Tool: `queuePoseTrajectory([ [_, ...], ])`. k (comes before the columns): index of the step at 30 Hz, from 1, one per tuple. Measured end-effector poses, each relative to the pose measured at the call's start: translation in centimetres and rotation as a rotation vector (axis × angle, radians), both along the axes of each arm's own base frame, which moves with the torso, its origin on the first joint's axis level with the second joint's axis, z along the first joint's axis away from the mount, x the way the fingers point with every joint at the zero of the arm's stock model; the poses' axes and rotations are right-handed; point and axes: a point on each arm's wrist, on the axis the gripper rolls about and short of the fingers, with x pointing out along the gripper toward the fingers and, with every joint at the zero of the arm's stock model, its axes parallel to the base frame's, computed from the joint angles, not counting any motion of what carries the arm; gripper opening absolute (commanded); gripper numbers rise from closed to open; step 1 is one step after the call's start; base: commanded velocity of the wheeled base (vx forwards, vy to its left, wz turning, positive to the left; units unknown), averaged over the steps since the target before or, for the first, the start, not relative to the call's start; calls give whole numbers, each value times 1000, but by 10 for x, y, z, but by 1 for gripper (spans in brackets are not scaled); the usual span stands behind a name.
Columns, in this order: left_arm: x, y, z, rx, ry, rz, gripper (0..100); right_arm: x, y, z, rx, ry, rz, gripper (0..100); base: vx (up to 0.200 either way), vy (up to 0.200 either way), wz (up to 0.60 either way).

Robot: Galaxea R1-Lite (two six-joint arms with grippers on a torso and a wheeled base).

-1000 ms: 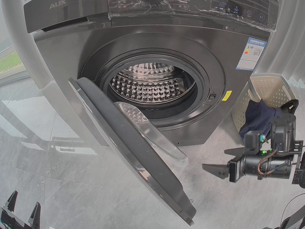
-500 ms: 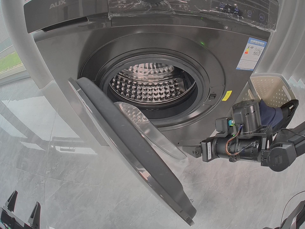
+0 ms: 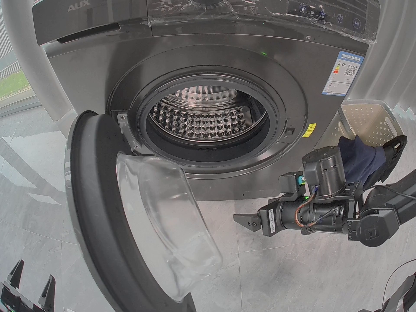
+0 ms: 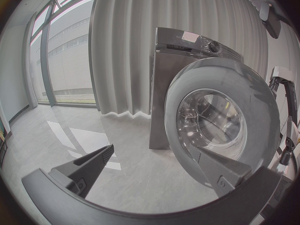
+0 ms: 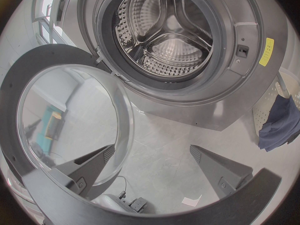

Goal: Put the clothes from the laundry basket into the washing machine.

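Observation:
The grey washing machine stands with its steel drum exposed and bare inside. Its round door hangs wide open to the left, glass bowl facing me. A cream laundry basket stands against the machine's right side, with a dark blue garment draped over its rim. My right gripper hovers low before the machine's lower right corner, open and holding nothing. In the right wrist view the right gripper faces door, drum and garment. My left gripper sits low at the left, open.
Polished grey floor tiles spread in front of the machine. White curtains and a tall window lie behind and to the left. A scrap of paper lies on the floor near the base.
The door has swung from half open to wide open toward the left. My right gripper went up to the door's edge, then leftward and lower. The left gripper stayed put.

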Motion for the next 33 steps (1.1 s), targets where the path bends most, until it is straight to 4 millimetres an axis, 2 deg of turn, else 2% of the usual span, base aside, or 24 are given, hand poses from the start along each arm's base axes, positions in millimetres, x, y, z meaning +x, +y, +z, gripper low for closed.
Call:
queuePoseTrajectory([
  [6, 0, 0, 0, 0, 0, 0, 100, 5, 6, 1, 24, -32, 5, 100, -200, 0, 0],
  [16, 0, 0, 0, 1, 0, 0, 100, 17, 25, -10, 21, -32, 26, 100, -200, 0, 0],
  [29, 0, 0, 0, 0, 0, 0, 100, 12, 51, -17, 36, -44, 88, 100, 0, 0, 0],
  [33, 0, 0, 0, 0, -1, 0, 100, 11, 53, -18, 40, -47, 94, 100, 0, 0, 0],
])
